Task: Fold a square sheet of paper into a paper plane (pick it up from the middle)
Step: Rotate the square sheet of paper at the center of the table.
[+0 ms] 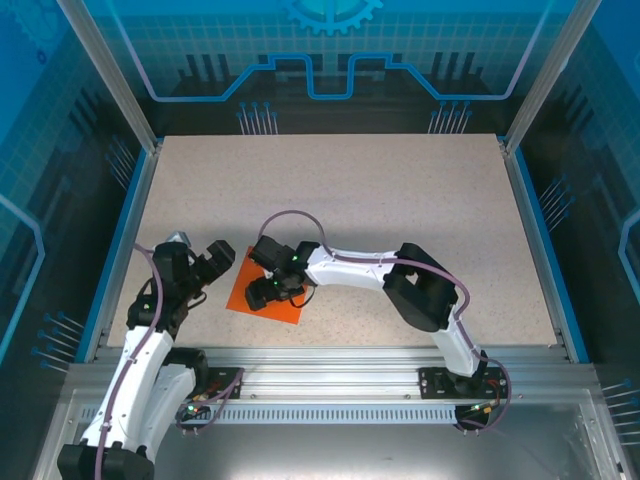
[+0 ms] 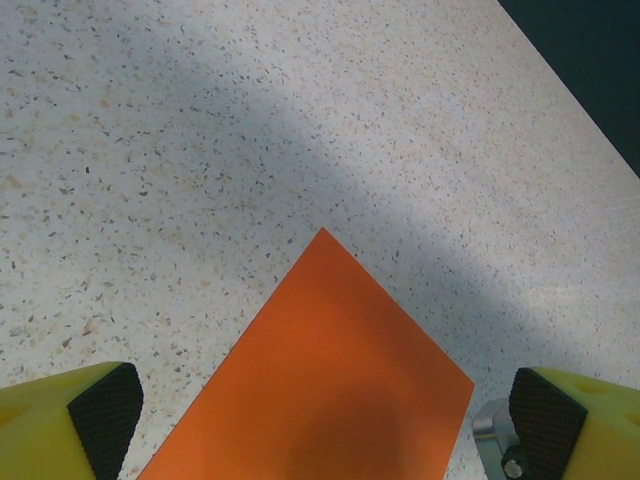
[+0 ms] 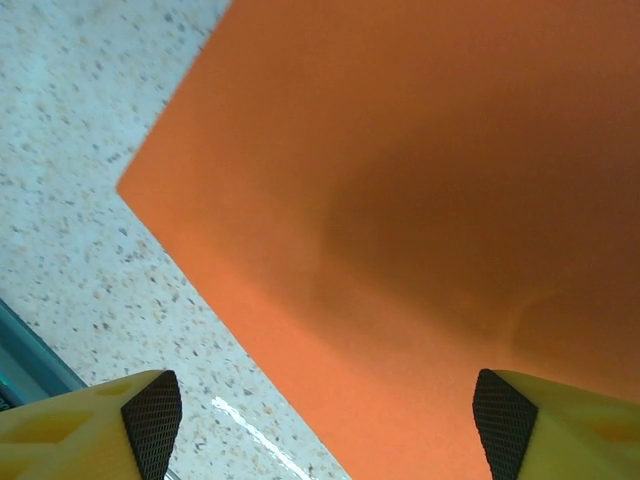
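Square sheet of paper (image 1: pixel 242 296) lies flat on the speckled table (image 1: pixel 400 220), near-left area, turned so that one corner points away from the arm bases. It is one uniform bright orange face.

Right gripper (image 1: pixel 272 287) is directly over the sheet's middle, arm reaching in from the right. In the right wrist view the jaws stand wide open, black pads at both lower corners of the frame, right gripper (image 3: pixel 328 415) above the paper (image 3: pixel 400 200), with a soft shadow on the sheet between them. One paper corner points left over the table (image 3: pixel 60 100). Can't tell if the pads touch the sheet.

Left gripper (image 1: pixel 215 262) sits just beside the sheet's left edge. In the left wrist view its jaws are open too, left gripper (image 2: pixel 325 415) spread wide, with a corner of the paper (image 2: pixel 330 380) between the pads and pointing up-frame onto bare table (image 2: pixel 200 150).

Back panel (image 1: pixel 330 12) carries a gear outline and circuit-style lines in blue.
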